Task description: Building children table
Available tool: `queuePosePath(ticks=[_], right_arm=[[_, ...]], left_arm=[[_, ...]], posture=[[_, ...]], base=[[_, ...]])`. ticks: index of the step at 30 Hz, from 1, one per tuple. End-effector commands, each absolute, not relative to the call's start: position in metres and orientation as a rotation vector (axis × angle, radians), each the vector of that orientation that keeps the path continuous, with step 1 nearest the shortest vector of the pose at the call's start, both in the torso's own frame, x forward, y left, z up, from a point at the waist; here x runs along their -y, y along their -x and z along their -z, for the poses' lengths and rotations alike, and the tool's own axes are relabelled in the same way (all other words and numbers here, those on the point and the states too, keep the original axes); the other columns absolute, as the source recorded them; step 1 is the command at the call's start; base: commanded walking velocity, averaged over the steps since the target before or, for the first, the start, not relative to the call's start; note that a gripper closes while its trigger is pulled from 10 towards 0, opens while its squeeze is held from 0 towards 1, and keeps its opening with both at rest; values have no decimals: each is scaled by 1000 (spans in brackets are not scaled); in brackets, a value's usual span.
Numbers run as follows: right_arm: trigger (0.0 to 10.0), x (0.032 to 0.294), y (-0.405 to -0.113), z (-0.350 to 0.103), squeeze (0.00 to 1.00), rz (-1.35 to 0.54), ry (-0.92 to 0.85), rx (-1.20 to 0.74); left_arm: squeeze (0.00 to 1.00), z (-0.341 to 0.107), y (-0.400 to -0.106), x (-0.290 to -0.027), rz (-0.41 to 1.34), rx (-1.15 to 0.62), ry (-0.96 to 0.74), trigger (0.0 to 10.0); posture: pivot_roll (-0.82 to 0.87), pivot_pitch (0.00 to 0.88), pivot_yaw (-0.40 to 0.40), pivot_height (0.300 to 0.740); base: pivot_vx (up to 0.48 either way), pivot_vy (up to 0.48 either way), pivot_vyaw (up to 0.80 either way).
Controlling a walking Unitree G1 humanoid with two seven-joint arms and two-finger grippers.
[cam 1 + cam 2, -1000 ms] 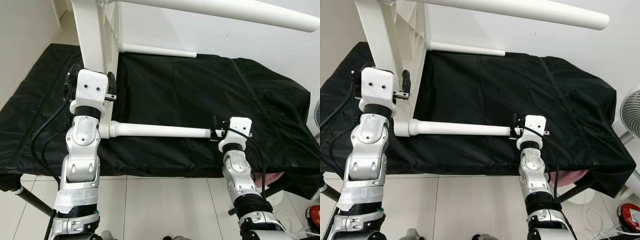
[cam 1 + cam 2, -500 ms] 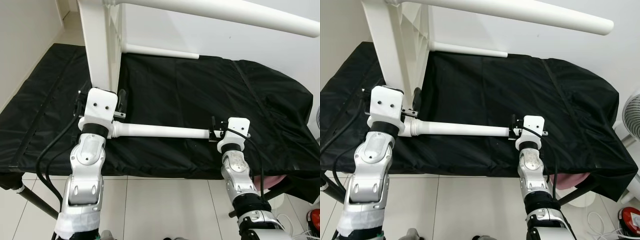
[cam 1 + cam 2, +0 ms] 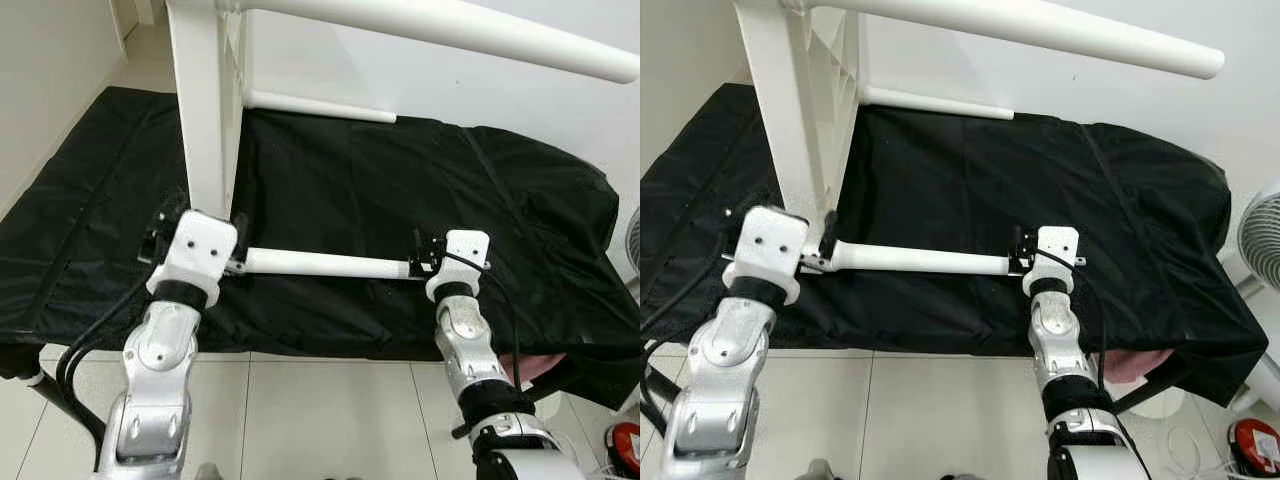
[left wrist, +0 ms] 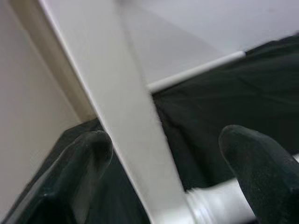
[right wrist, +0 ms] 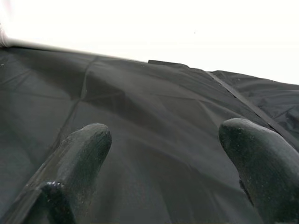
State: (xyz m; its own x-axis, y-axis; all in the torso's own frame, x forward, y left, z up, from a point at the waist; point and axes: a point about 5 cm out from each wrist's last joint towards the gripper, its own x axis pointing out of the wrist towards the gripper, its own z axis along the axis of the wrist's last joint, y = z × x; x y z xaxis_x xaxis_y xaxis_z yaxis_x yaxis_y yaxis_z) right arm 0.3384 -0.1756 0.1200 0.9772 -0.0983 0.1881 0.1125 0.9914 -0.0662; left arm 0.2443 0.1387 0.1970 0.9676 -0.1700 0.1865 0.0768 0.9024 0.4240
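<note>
white table leg (image 3: 325, 264) lying crosswise over black cover (image 3: 420, 190), joined to upright tabletop (image 3: 205, 110). left gripper (image 4: 163, 177) spread wide, straddling tabletop edge at joint. right gripper (image 5: 163, 168) spread wide, empty, past leg's free end.

Bright, even indoor light; eye views sharp, wrist views soft, right overexposed.

The table top (image 3: 205, 110) stands on edge and is cut off by the upper picture edge. The upper leg (image 3: 450, 25) runs out at the right edge. The left gripper (image 3: 237, 245) is largely hidden behind its own wrist housing. The fan (image 3: 1260, 240) and the red object (image 3: 1260, 445) on the floor are cut by the right edge. The left wrist view is blurred.
</note>
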Motion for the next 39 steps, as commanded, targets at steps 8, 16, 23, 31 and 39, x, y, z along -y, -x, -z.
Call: queuePosePath(ticks=[8, 16, 23, 31, 39], right_arm=[[10000, 178, -338, -116, 0, 103, 85, 177], [10000, 170, -335, -113, 0, 53, 104, 182], [10000, 154, -329, -110, 0, -31, 123, 195], [10000, 141, -328, -117, 0, -85, 111, 224], [10000, 138, -328, -119, 0, -122, 104, 238]], left_arm=[[0, -174, -233, -121, 384, 155, -326, 10000], [0, -143, -242, -117, 478, 54, -152, 10000], [0, -128, -259, -110, 534, -20, 22, 10000], [0, -133, -274, -107, 566, -26, 50, 10000], [0, -142, -282, -107, 591, 37, -2, 10000]], posture=[[59, 0, -104, 740], [42, 0, -102, 740], [22, 0, -94, 740], [15, 0, -90, 740], [15, 0, -90, 740]], base=[[0, 0, 0], [0, 0, 0], [0, 0, 0], [0, 0, 0], [0, 0, 0]])
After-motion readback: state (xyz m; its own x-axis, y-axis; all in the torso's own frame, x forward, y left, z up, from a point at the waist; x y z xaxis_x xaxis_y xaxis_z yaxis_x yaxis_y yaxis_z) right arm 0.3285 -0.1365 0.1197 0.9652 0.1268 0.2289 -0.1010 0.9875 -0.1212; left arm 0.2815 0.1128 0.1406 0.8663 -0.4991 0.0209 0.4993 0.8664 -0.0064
